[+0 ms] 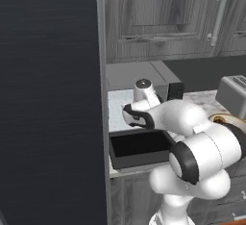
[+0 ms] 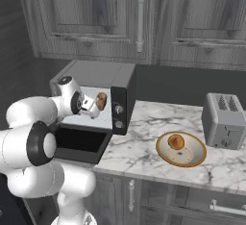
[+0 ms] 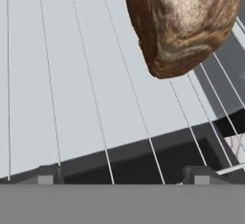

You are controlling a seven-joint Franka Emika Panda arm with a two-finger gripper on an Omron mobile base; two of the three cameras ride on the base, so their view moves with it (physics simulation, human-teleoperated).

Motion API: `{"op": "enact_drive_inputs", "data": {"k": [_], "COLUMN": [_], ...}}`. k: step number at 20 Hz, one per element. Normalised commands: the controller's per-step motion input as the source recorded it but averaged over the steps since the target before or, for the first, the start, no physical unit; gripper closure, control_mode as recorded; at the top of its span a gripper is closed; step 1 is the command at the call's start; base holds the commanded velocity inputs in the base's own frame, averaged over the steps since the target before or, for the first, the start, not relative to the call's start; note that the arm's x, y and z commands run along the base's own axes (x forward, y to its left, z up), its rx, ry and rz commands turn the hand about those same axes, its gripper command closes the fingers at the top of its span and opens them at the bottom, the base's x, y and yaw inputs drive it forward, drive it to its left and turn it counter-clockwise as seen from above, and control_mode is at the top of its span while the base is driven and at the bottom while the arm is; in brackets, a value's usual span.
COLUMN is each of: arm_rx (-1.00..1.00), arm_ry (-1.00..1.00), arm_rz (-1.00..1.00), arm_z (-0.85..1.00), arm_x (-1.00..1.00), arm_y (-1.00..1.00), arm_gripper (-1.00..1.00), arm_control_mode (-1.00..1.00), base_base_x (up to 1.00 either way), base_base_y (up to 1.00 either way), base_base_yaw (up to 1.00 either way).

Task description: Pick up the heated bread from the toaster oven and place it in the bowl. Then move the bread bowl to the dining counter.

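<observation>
The grey toaster oven stands on the counter with its dark door dropped open. The dark-brown heated bread lies on the wire rack, towards the rack's right side, and shows in the oven mouth. My gripper reaches into the oven just short of the bread, open, its fingertips wide apart and not touching it. The tan bowl sits on the marble right of the oven and holds a golden-orange oval piece. The dining counter is out of view.
A silver slot toaster stands at the right end of the marble counter. Grey wood cabinets hang above. A tall dark panel walls off the left side beside the oven. My arm's elbow hangs over the open door.
</observation>
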Motion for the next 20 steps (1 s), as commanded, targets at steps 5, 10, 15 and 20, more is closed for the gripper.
{"op": "enact_drive_inputs", "data": {"k": [5,10,15,20], "arm_rx": [0.00,0.00,0.00,0.05], "arm_ry": [0.25,0.19,0.13,-0.17], "arm_rz": [-0.03,-0.02,-0.01,-0.02], "arm_z": [-0.48,-0.57,-0.55,-0.06], "arm_x": [-1.00,-1.00,-1.00,-1.00], "arm_y": [0.00,0.00,0.00,-0.05], "arm_gripper": [-1.00,-1.00,-1.00,-1.00], "arm_control_mode": [-1.00,-1.00,-1.00,-1.00], "base_base_x": [0.00,0.00,0.00,0.00], "base_base_y": [0.00,0.00,0.00,0.00], "base_base_yaw": [0.00,0.00,0.00,0.00]}}
